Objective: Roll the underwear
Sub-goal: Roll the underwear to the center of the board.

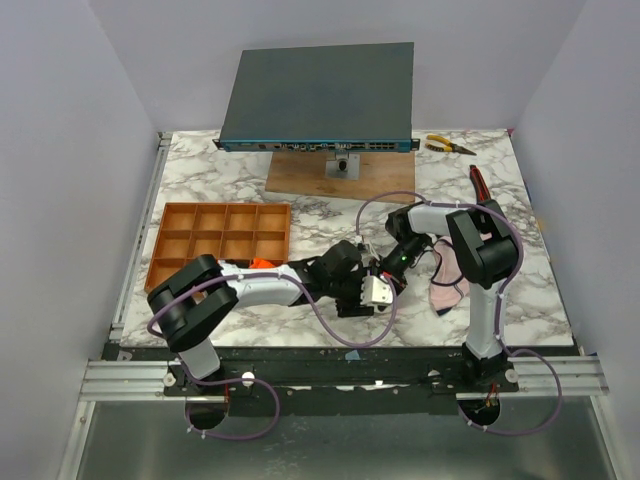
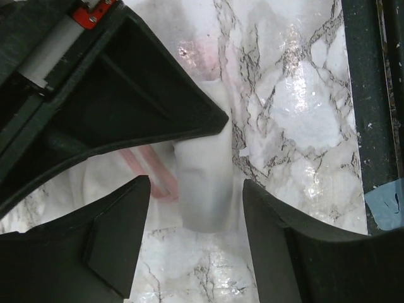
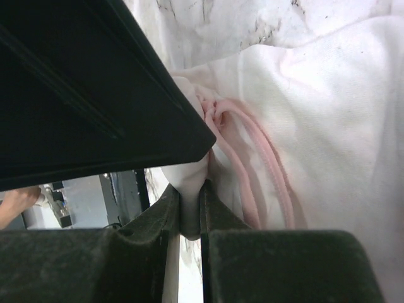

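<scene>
Where both arms meet right of the tray point(image 1: 225, 207) on the table point(image 1: 520, 225), seen from above, the left gripper point(image 2: 194, 199) stands spread astride rolled pale underwear point(image 2: 202, 170) in its wrist view; the right gripper point(image 3: 190, 201) pinches a fold.

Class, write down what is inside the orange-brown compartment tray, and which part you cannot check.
Visible compartments of the tray look bare. The left arm covers part of its near row, so that part stays unknown.

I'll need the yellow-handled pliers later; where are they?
Top view: the pliers lie on the table, far right corner, just right of the dark flat box.
</scene>
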### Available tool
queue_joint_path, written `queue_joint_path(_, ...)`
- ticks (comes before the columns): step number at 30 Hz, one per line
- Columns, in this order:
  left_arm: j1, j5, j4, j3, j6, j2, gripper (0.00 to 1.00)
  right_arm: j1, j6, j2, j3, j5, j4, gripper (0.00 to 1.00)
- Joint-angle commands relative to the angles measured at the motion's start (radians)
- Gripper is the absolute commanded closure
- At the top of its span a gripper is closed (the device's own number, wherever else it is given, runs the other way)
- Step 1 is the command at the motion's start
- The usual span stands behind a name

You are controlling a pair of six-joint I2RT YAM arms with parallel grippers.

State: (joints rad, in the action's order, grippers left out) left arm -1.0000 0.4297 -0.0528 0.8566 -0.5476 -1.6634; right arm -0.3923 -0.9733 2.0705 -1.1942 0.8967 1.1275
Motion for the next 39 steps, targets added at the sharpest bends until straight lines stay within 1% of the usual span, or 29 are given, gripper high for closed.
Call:
queue_joint_path(1,-0.009,0.016,0.041,0.017,0.015,-0.035,0.40,0.012,-0.023,0.041,0.010,-0.123,-0.081,0.94)
queue_joint_path(6,-0.011,0.039,0.051,0.023,0.037,-0.067,0.48,0.017,-0.016,0.033,0.013,-0.124,-0.090,0.93)
queue_joint_path(8,-0.011,0.047,0.051,0.034,0.045,-0.086,0.54,0.017,-0.007,0.026,0.018,-0.129,-0.101,0.94)
queue_joint_path(11,-0.009,0.074,0.100,0.069,0.067,-0.120,0.61,0.018,0.004,0.018,0.024,-0.137,-0.114,0.94)
queue_joint_path(14,-0.006,0.107,0.150,0.121,0.079,-0.158,0.73,0.020,0.020,0.012,0.031,-0.146,-0.127,0.93)
queue_joint_path(18,0.015,0.153,0.193,0.152,0.105,-0.184,0.99,0.021,0.047,-0.013,0.045,-0.156,-0.157,0.89)
queue_joint_path(20,0.039,0.189,0.223,0.169,0.121,-0.195,1.00,0.029,0.067,-0.032,0.051,-0.161,-0.179,0.84)
queue_joint_path(22,0.062,0.222,0.252,0.187,0.136,-0.211,1.00,0.039,0.089,-0.056,0.051,-0.169,-0.197,0.71)
queue_joint_path(24,0.082,0.255,0.288,0.215,0.146,-0.232,1.00,0.054,0.106,-0.085,0.057,-0.168,-0.213,0.56)
queue_joint_path(25,0.090,0.271,0.305,0.230,0.148,-0.245,1.00,0.059,0.112,-0.100,0.060,-0.169,-0.221,0.52)
queue_joint_path(27,0.106,0.298,0.340,0.260,0.156,-0.268,1.00,0.070,0.133,-0.134,0.070,-0.179,-0.239,0.47)
queue_joint_path(33,0.150,0.387,0.398,0.318,0.183,-0.313,1.00,0.121,0.177,-0.229,0.111,-0.211,-0.291,0.44)
queue_joint_path(39,0.187,0.425,0.425,0.341,0.207,-0.332,1.00,0.178,0.243,-0.347,0.176,-0.228,-0.393,0.43)
